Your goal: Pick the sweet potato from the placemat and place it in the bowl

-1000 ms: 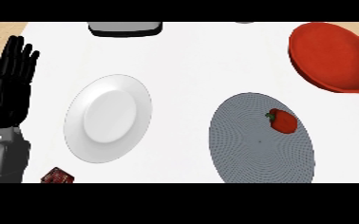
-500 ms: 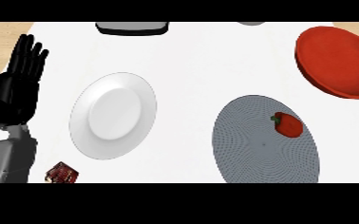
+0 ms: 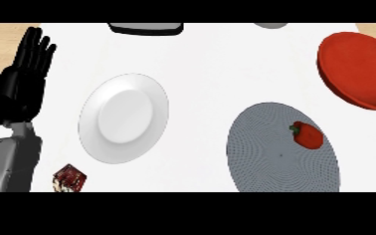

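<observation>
1. Target: the red vegetable point(image 3: 308, 136), green-stemmed and more like a pepper than a sweet potato, lies on the right part of the round grey placemat point(image 3: 272, 164), with no hand on it.
2. The red bowl point(image 3: 351, 74) sits near the placemat's upper right edge and close to the vegetable, so the carry should be short.
3. The right hand shows nowhere. Being on that side, it seems the better one for the pick, coming down over the vegetable and closing across its narrower width.
4. The left hand point(image 3: 26, 74) rests at the view's left edge, fingers straight and up, holding nothing, well apart from the placemat.
5. The white plate point(image 3: 123, 118) between them plays no part.
</observation>
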Robot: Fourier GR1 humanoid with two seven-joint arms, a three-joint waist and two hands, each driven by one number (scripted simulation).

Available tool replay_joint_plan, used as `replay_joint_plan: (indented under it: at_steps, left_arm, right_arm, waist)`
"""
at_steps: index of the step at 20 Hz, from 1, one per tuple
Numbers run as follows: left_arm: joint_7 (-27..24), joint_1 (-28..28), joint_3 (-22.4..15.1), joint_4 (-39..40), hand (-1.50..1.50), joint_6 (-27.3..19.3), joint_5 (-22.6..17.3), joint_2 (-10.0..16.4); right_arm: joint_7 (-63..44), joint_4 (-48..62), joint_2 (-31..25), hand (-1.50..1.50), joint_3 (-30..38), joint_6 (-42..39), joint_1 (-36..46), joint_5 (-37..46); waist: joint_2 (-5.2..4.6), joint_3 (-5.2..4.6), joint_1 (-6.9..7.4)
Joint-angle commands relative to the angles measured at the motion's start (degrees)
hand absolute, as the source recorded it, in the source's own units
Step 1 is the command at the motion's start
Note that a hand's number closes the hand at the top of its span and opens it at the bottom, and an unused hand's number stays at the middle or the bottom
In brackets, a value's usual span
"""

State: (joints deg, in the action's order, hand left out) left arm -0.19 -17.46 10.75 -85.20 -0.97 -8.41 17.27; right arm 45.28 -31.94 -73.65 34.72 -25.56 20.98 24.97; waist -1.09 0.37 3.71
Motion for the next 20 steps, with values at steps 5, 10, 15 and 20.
replay_joint_plan:
  at_steps: [5, 10, 15, 20]
  left_arm:
    - [-0.6, -1.2, -1.8, 1.6, 0.00, -0.5, 1.2, -1.7]
    - [-2.1, -2.2, -1.5, 3.3, 0.00, -0.9, 1.7, -2.1]
    - [-0.6, -2.2, -2.0, 2.6, 0.00, -1.6, 2.2, -2.3]
    - [-0.8, -2.3, 0.4, 3.7, 0.00, -0.6, 0.5, -0.9]
  right_arm:
    - [1.9, 1.7, 0.5, 1.50, -8.6, -10.8, 10.4, 0.6]
    - [-1.7, 1.6, 6.1, 1.50, -15.6, -7.5, 16.7, 3.7]
    - [-4.0, 2.5, 9.5, 1.50, -21.1, -8.9, 23.1, 6.2]
    - [-5.8, 7.4, 18.0, 1.50, -24.7, -1.0, 25.7, 9.8]
  waist:
    - [-0.19, -0.18, 0.94]
    - [-0.28, -0.23, 1.10]
    - [0.07, -0.26, 0.06]
    - [-0.06, -0.21, -0.15]
